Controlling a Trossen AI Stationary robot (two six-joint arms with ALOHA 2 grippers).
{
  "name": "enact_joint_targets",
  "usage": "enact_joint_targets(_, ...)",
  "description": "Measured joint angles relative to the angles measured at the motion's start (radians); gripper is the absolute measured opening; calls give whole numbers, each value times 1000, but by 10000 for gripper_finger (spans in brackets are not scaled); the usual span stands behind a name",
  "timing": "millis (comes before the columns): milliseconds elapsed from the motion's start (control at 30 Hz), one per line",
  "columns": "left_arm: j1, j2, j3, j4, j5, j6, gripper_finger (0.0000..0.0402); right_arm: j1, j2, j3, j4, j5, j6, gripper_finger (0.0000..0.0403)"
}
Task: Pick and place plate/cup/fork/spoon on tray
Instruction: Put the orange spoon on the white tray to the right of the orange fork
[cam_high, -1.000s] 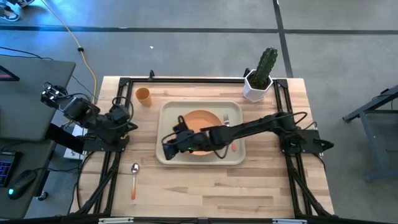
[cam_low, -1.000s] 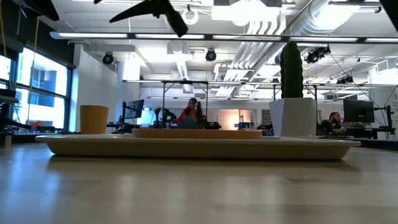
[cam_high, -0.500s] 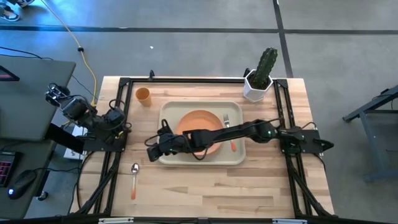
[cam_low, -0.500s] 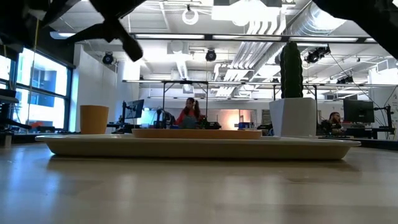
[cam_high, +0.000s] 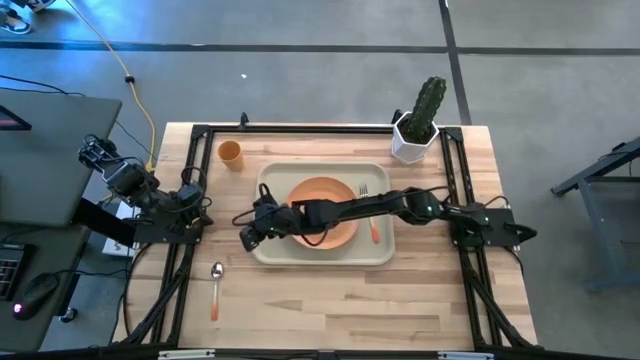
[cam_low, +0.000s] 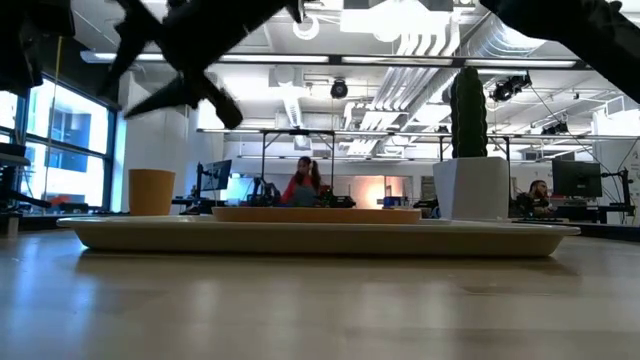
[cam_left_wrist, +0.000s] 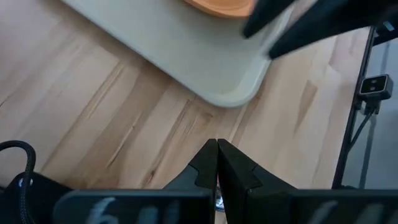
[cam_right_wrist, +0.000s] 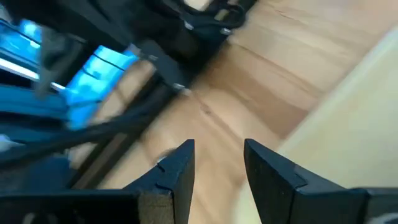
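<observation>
The beige tray (cam_high: 270, 250) lies mid-table with the orange plate (cam_high: 325, 200) on it and the fork (cam_high: 371, 222) on its right part. The orange cup (cam_high: 230, 152) stands on the table at the far left and also shows in the low view (cam_low: 151, 192). The spoon (cam_high: 216, 285) lies on the table near the left, in front of the tray. My right gripper (cam_high: 246, 236) is open and empty, raised over the tray's left edge. My left gripper (cam_left_wrist: 217, 163) is shut and empty at the table's left edge.
A white pot with a green cactus (cam_high: 418, 125) stands at the far right corner. Black frame rails (cam_high: 190, 170) run along the table's left, right and far edges. Bare wood lies in front of the tray.
My right gripper has gone from over the tray's left part toward the table's left edge, reaching the tray's left rim, still open and empty. The plate, fork, cup and spoon have stayed where they were.
</observation>
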Motion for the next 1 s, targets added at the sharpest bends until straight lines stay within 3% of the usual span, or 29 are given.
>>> enact_joint_targets(133,0,1,31,0,44,-5,1,1,21,-2,69,-9,-67,133)
enact_joint_targets(333,0,0,122,-1,50,-24,1,19,51,8,355,-25,-170,163)
enact_joint_targets(433,0,0,129,-21,50,-2,1,21,56,8,278,36,-201,180)
enact_joint_targets(533,0,2,89,-27,115,-18,1,11,66,8,184,54,-204,186)
enact_joint_targets(733,-1,31,-79,188,269,-124,8,12,59,7,24,148,-105,188)
enact_joint_targets(867,-22,99,-168,328,298,-209,30,24,19,7,-82,224,-44,188)
enact_joint_targets(1000,-61,198,-184,315,304,-341,43,29,-69,7,-230,237,-78,188)
